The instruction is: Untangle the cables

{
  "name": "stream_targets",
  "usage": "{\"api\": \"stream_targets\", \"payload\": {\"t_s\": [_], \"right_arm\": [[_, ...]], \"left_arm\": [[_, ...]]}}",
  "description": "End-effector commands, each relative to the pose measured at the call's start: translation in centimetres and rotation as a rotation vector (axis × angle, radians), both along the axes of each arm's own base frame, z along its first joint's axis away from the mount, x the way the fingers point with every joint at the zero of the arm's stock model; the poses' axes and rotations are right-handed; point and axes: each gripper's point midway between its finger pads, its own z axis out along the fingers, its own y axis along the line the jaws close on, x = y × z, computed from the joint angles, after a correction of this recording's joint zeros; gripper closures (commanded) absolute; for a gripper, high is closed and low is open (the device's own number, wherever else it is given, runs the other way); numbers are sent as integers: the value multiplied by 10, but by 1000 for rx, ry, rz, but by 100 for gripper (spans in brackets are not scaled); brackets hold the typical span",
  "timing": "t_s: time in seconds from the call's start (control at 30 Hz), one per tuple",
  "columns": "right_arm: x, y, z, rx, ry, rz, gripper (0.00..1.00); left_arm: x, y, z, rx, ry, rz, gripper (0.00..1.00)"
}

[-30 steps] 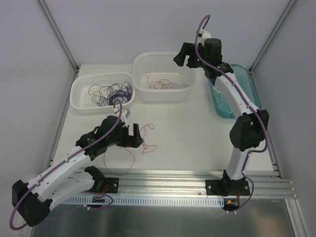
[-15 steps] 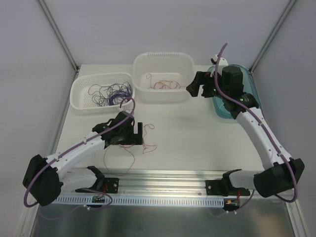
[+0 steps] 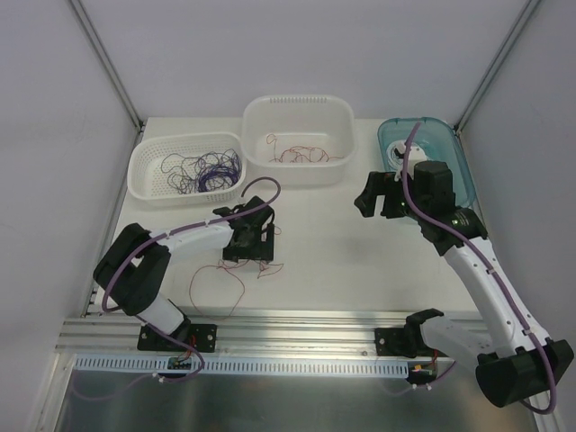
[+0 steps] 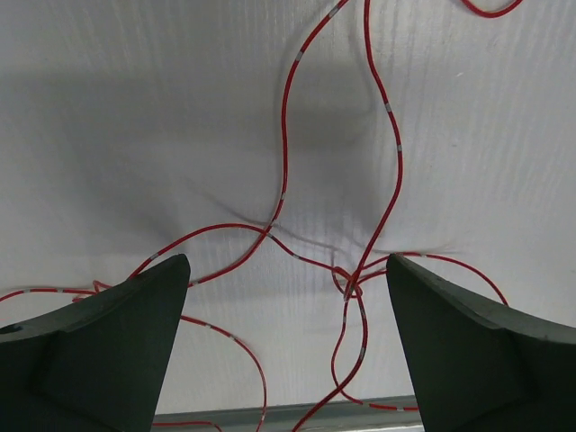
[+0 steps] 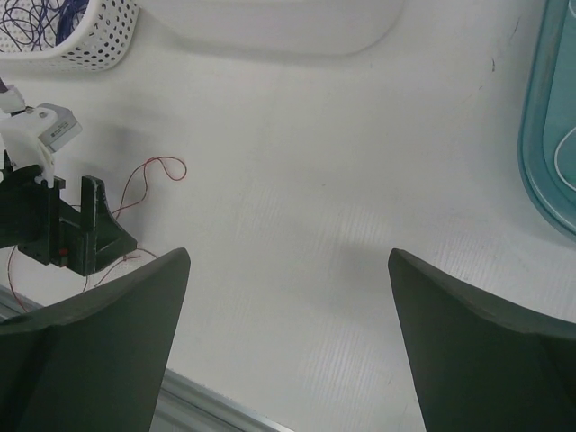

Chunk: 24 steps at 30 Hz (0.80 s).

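Note:
A loose red cable [image 3: 241, 281] lies in curls on the white table at the front left. My left gripper [image 3: 256, 248] is open and hangs low right over it. In the left wrist view the red cable [image 4: 283, 180] crosses itself in a small knot [image 4: 349, 286] between the open fingers of the left gripper [image 4: 288, 270], and nothing is held. My right gripper [image 3: 374, 194] is open and empty above bare table right of centre. The right wrist view shows its open gripper [image 5: 288, 256], with the left gripper [image 5: 72, 238] and the red cable [image 5: 148, 175] to the left.
A perforated white basket [image 3: 148, 184] at the back left holds tangled purple cables [image 3: 205, 171]. A white tub [image 3: 337, 112] at the back middle holds red cables [image 3: 301, 155]. A teal tray [image 3: 450, 144] at the back right holds a white cable [image 5: 562, 153]. An aluminium rail [image 3: 306, 328] runs along the front edge.
My right arm has swung from above the white tub down and forward to the table's right of centre. My left gripper has moved down over the red cable.

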Motion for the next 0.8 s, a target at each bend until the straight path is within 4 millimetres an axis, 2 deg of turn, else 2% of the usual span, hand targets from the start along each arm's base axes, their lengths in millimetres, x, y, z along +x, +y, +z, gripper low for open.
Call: {"api": "stream_targets", "payload": {"t_s": [0.0, 0.1, 0.13, 0.23, 0.27, 0.3, 0.33, 0.37, 0.43, 0.53, 0.63, 0.7, 0.77], "right_arm": [[-12, -8, 2, -8, -20, -19, 3], [-19, -12, -3, -10, -12, -27, 3], [-20, -13, -4, -12, -11, -30, 3], [-24, -16, -4, -19, -12, -41, 3], [-25, -17, -4, -21, -13, -44, 3], [-25, -18, -4, -23, -17, -46, 3], [-26, -19, -4, -24, -19, -48, 3], [-26, -20, -3, -27, -22, -53, 3], [-27, -22, -2, -34, -25, -59, 3], [-30, -25, -1, -47, -25, -60, 3], [-35, -33, 2, -69, -37, -81, 3], [-41, -38, 5, -78, -50, -92, 3], [-47, -42, 8, -86, -63, -95, 3]], "left_arm": [[6, -7, -3, 12, 3, 14, 11], [3, -9, -10, 28, 21, 0, 23], [2, -10, -12, 32, 25, -3, 34], [-1, -7, -18, 54, 37, -7, 52], [-2, -5, -19, 60, 38, -5, 68], [-2, -3, -19, 70, 32, -5, 75], [-1, -3, -19, 73, 27, -8, 80], [0, -2, -17, 76, 19, -12, 90], [7, -4, -6, 66, -22, -28, 97], [21, -13, 30, 13, -118, -61, 100], [42, -21, 86, -48, -276, -88, 100], [58, -28, 139, -101, -407, -115, 100], [67, -34, 179, -143, -498, -142, 100]]}}
